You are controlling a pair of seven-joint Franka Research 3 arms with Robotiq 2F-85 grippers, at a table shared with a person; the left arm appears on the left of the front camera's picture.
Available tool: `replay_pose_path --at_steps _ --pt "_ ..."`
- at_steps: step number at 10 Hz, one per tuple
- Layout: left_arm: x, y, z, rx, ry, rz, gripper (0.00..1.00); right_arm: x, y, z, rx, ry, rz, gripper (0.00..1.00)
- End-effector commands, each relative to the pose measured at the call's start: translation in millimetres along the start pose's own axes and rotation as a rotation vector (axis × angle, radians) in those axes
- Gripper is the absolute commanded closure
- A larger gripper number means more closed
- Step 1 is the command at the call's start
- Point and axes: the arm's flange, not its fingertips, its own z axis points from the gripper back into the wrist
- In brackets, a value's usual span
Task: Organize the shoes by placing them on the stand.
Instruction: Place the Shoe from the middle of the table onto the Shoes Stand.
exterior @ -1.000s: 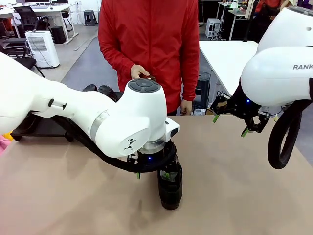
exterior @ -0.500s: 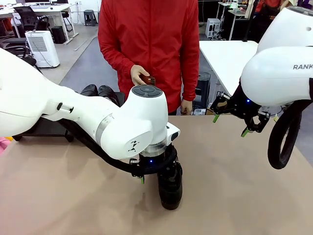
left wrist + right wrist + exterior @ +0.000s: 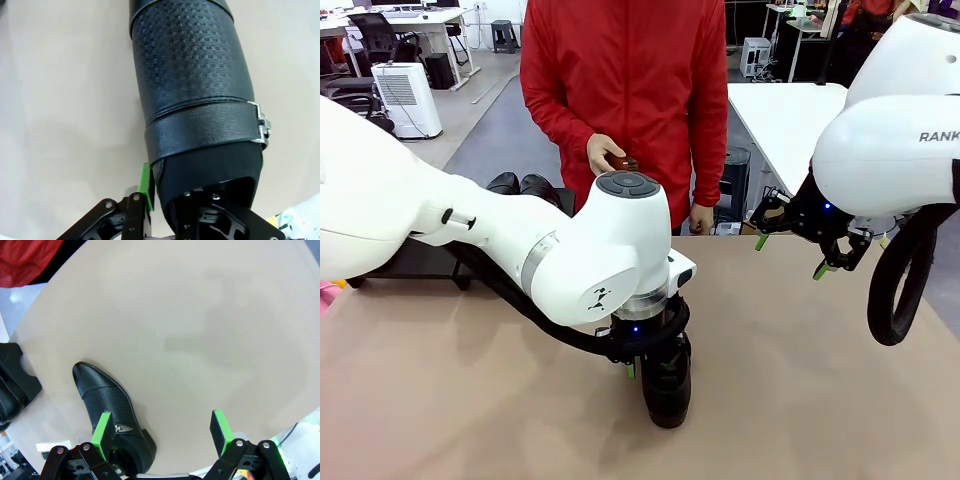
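1. A black dress shoe (image 3: 668, 385) with a perforated upper and a side buckle stands on the tan table (image 3: 440, 400), near the front edge, a little right of centre, toe pointing away from the robot.
2. The left gripper (image 3: 650, 365) is down over this shoe's heel end. The left wrist view shows one green pad (image 3: 145, 185) against the outside of the shoe's collar and the other finger apparently inside the opening; whether the jaws have fully clamped on it I cannot tell.
3. Two more black shoes (image 3: 525, 188) sit at the far left, behind the left arm, above the black stand (image 3: 405, 265). They appear to rest on it, though the arm hides the contact.
4. The right gripper (image 3: 790, 255) hangs above the far right of the table, fingers spread apart and holding nothing.
5. A person in a red top stands at the far side, one hand (image 3: 605, 152) holding a small brown object (too small to identify).
6. Progress, as a judgement: roughly half done at best. The near shoe is not yet lifted and must be carried far left to the stand.
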Motion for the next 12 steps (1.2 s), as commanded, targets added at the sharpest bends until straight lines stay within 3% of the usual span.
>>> replay_pose_path --at_steps 1,5,7,9,12 --pt "0 -3 0 0.022 -0.011 -0.001 1.0 3 0 3 0.01 0.005 0.017 0.0" --pt "-10 -6 18 0.019 -0.003 -0.044 1.0 3 0 3 0.01 0.005 0.017 0.0" --pt "-25 7 46 0.008 -0.019 -0.092 1.0 3 0 3 0.01 0.005 0.017 0.0" --pt "-32 36 86 -0.024 -0.117 -0.116 1.0 3 0 3 0.01 0.005 0.017 0.0" --pt "1 101 145 -0.03 -0.276 -0.087 1.0 3 0 3 0.01 0.005 0.017 0.0"
